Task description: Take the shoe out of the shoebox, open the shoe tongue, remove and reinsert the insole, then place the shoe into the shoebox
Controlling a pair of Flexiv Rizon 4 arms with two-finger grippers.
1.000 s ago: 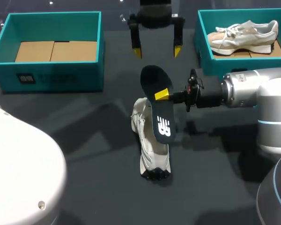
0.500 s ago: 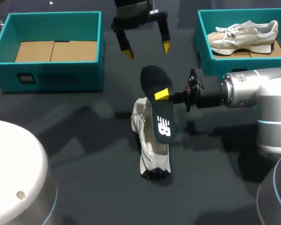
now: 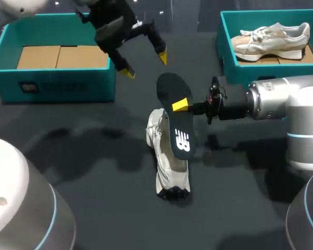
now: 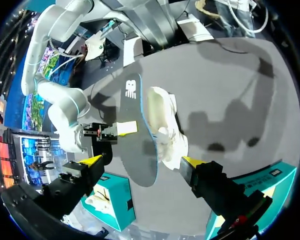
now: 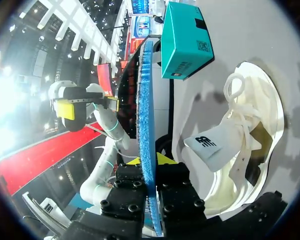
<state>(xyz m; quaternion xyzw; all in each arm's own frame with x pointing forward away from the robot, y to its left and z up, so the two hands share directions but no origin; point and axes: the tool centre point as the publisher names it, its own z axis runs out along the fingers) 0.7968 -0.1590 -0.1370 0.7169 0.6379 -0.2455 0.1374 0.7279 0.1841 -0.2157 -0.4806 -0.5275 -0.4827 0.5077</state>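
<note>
Clamping the dark insole (image 3: 175, 125), the right pincer (image 3: 183, 105) holds it roughly flat, just above the white shoe (image 3: 167, 169). The shoe lies on the dark counter (image 3: 94, 177) near its middle, outside both boxes.

From the head view only one yellow tip shows, pressed on the insole's upper face. The right wrist view gives the rest. There the insole (image 5: 147, 115) appears edge-on with its blue underside showing, and the right pincer (image 5: 150, 167) has a finger against each face. That view also looks into the shoe (image 5: 252, 145), where the tongue (image 5: 210, 146) is pulled out and flopped forward.

The left pincer (image 3: 144, 63) hangs high at the far side, beside the near corner of the left box (image 3: 52, 86). Its fingers are spread wide and carry nothing. Its own wrist view confirms this: the left pincer (image 4: 142, 161) frames the insole (image 4: 135, 145) and the shoe (image 4: 165, 125) ahead of it, well apart from both.

The left box is teal with a bare cardboard floor. The right box (image 3: 225, 57) holds a second shoe (image 3: 271, 36) sitting upright on its sole, seen clearly only from the head view.
</note>
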